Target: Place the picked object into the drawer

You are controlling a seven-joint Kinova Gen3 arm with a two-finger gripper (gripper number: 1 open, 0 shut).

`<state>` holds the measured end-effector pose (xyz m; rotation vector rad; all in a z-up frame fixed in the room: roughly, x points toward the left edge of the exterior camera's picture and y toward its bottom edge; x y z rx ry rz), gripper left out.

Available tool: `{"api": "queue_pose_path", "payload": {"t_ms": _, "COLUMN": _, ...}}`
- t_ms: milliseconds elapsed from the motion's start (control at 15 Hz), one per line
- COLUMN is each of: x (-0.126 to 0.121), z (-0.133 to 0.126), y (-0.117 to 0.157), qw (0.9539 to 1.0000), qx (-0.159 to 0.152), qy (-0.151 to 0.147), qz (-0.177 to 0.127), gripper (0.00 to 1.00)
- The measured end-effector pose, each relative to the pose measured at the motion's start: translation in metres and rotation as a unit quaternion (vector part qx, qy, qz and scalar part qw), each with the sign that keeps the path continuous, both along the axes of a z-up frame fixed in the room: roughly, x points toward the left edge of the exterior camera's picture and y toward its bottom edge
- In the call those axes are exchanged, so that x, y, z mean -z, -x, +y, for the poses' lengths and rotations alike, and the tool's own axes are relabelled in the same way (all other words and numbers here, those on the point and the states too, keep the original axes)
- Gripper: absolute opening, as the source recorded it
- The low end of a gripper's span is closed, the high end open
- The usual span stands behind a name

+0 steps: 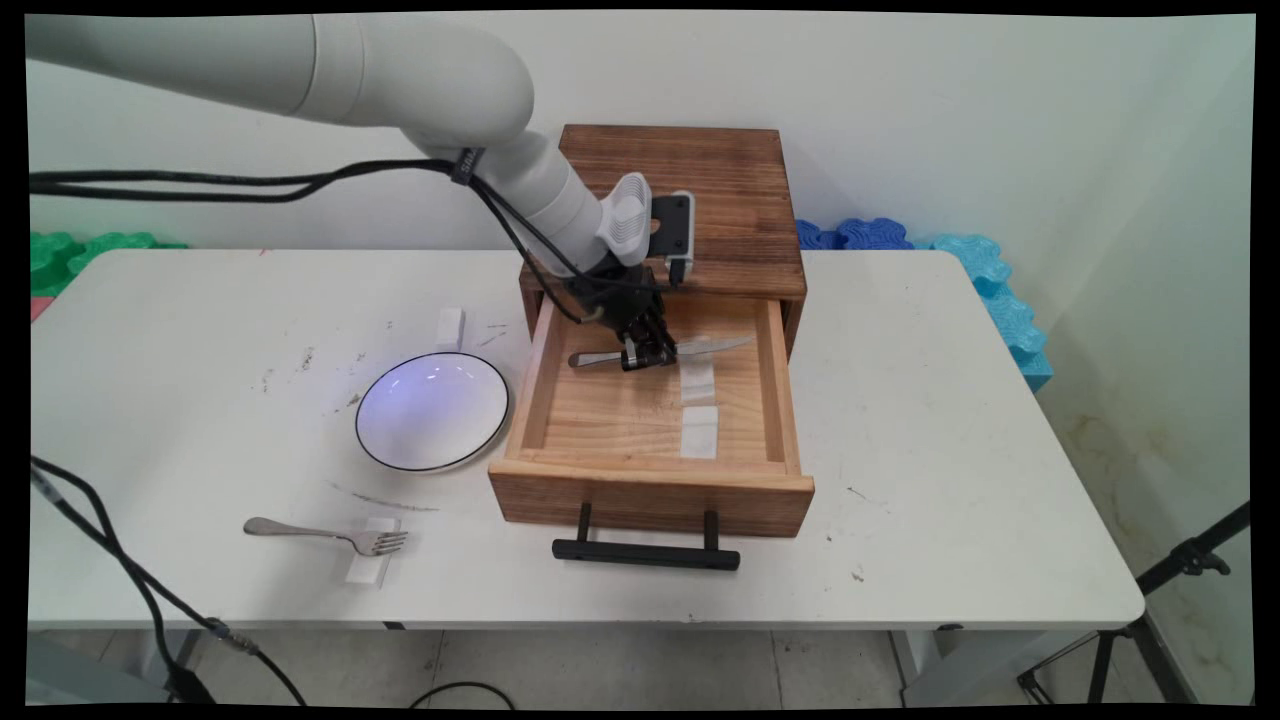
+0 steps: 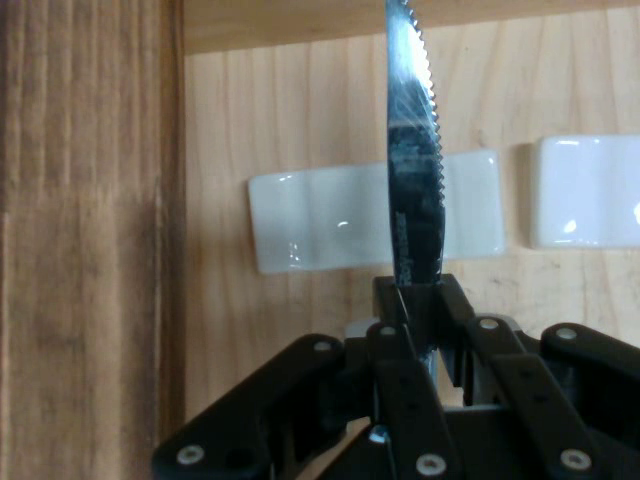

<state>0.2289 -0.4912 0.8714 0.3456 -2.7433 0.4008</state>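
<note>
A serrated knife (image 2: 412, 170) is pinched at mid-length by the gripper (image 1: 648, 352) inside the open wooden drawer (image 1: 560, 400), above two white rests (image 1: 699, 432) (a plate (image 1: 432, 410) lies at nine o'clock, on the desk (image 1: 950, 450)).

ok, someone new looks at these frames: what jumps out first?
The end effector, shut on a serrated knife over the open wooden drawer at table centre. In the hand view the blade crosses above one of two white rests on the drawer floor. Left of the drawer sit a white plate and a fork.
</note>
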Motion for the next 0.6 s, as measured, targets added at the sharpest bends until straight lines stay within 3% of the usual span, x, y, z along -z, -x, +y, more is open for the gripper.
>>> {"api": "queue_pose_path", "payload": {"t_ms": 600, "x": 0.022, "z": -0.003, "y": 0.001, "qw": 1.0, "qx": 0.0, "qy": -0.004, "qz": 0.0, "gripper": 0.0}}
